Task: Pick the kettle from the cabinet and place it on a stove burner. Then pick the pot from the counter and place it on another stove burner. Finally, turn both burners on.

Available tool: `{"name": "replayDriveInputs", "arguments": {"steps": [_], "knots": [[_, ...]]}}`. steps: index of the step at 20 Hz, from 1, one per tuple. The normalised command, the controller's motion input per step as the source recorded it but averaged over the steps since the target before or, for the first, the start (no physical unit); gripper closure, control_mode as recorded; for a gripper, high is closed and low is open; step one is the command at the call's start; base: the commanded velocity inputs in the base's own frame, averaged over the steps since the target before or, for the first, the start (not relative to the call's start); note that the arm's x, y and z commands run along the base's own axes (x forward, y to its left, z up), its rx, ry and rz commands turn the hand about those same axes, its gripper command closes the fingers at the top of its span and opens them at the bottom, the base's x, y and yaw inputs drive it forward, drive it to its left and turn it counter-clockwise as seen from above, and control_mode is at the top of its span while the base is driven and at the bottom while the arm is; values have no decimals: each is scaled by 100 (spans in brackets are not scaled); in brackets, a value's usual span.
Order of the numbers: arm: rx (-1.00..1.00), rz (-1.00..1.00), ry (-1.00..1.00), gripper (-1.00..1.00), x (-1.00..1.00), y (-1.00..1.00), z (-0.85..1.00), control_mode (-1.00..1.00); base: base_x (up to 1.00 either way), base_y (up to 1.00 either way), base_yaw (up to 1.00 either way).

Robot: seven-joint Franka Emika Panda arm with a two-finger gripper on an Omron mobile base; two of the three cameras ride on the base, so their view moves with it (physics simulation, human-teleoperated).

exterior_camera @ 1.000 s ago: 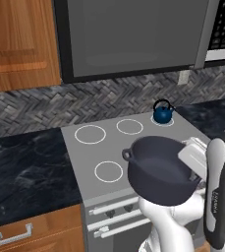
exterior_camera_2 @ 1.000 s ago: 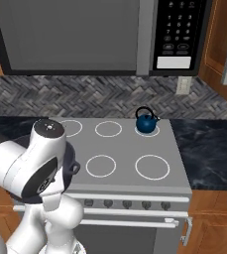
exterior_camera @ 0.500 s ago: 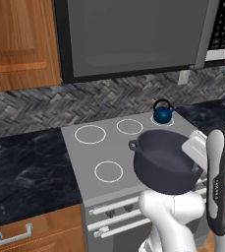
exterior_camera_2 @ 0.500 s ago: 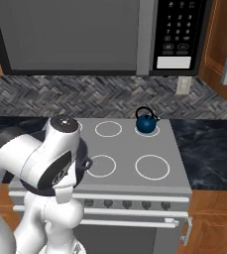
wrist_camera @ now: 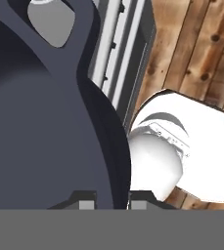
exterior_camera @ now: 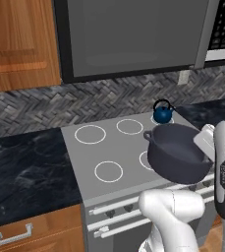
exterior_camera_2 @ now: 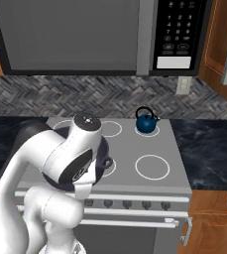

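— Pot [exterior_camera: 179, 153] orientation first: how does it sit?

— Upright and about level, its open mouth facing up, one loop handle pointing at the back burners. It is round, so it has no real long axis. It hangs above the cooktop's front part, clear of the surface.

— And the surroundings?

— Flat grey cooktop marked with white rings, knobs along its front edge, black veined table [exterior_camera: 25, 172] on either side, a herringbone backsplash, a microwave [exterior_camera_2: 85, 34] above and brown wooden cabinet [exterior_camera: 15, 44] doors beside it. The kettle [exterior_camera: 162, 112] stands upright on the back right ring, spout toward the right.

— Where is the pincer [wrist_camera: 111, 200] against the pot?

— In the hand view its two dark tips straddle the pot's rim wall, one inside, one outside, clamped nearly shut on it. The pot's dark body spreads away from the tips.
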Motion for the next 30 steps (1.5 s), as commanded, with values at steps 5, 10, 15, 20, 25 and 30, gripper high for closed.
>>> {"name": "replayDriveInputs", "arguments": {"steps": [5, 10, 15, 20, 25, 30], "knots": [[0, -12, 1, 100, 34, -45, 0, -100, 0, 0, 0], [0, -8, 0, 100, 41, -51, 0, -100, 0, 0, 0], [0, -6, 0, 100, 39, -53, 0, -100, 0, 0, 0], [0, -4, 3, 100, 30, -47, -13, -100, 0, 0, 0], [0, -2, 2, 100, 33, -40, -18, -100, 0, 0, 0], [0, -2, 0, 100, 28, -37, -10, -100, 0, 0, 0]]}}
